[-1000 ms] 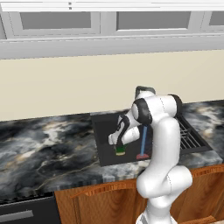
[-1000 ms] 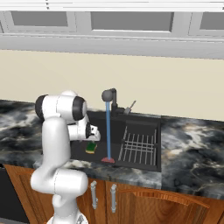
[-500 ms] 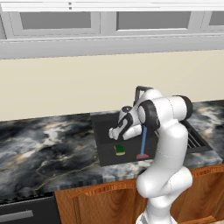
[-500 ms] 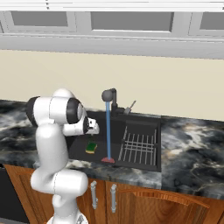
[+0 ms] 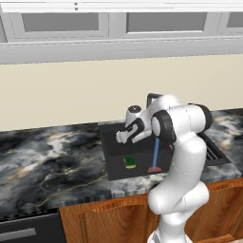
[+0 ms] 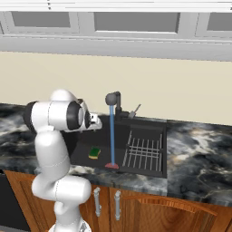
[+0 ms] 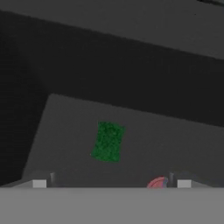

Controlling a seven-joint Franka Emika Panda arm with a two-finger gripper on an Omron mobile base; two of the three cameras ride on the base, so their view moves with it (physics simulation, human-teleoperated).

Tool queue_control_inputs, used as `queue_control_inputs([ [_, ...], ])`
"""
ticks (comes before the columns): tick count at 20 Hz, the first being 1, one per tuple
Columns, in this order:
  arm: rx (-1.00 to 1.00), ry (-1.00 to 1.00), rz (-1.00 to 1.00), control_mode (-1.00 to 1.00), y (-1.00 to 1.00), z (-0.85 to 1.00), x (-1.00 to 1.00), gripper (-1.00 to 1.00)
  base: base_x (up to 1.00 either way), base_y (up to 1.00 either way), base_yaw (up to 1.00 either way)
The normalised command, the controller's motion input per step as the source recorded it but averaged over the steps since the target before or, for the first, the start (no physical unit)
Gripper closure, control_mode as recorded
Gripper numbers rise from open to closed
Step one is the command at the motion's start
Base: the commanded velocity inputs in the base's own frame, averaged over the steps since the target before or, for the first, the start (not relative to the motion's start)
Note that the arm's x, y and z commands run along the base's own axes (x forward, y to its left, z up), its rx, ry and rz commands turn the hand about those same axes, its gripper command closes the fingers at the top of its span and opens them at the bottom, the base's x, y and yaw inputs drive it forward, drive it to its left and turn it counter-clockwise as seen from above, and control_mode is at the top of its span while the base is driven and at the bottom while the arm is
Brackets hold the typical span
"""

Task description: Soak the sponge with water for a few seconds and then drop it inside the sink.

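Plainly no readable writing; sponge (image 5: 129,162) lies green-side-up on sink (image 5: 112,163) floor; tool (image 5: 121,138) wide, holding nothing.

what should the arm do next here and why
Probably just pull the open gripper up and clear of the sink. The sponge already lies green side up on the basin floor, apart from the fingers, beside the running water.

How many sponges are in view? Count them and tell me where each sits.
1. The sponge lies green side up on the floor of the sink, just left of the water stream, untouched.
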Motion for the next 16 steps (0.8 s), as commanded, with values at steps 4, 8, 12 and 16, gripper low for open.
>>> queue_control_inputs([
  [4,-0.04,-0.01,0.05,-1.0,0.03,0.59,0.14,-1.0,0.0,0.0,0.0],
  [8,-0.02,-0.08,0.03,-1.0,0.0,0.64,0.2,-1.0,0.0,0.0,0.0],
  [12,0.0,-0.14,0.01,-1.0,0.0,0.58,0.11,-1.0,0.0,0.0,0.0],
  [16,0.0,-0.2,0.0,-1.0,0.0,0.45,-0.12,-1.0,0.0,0.0,0.0],
])
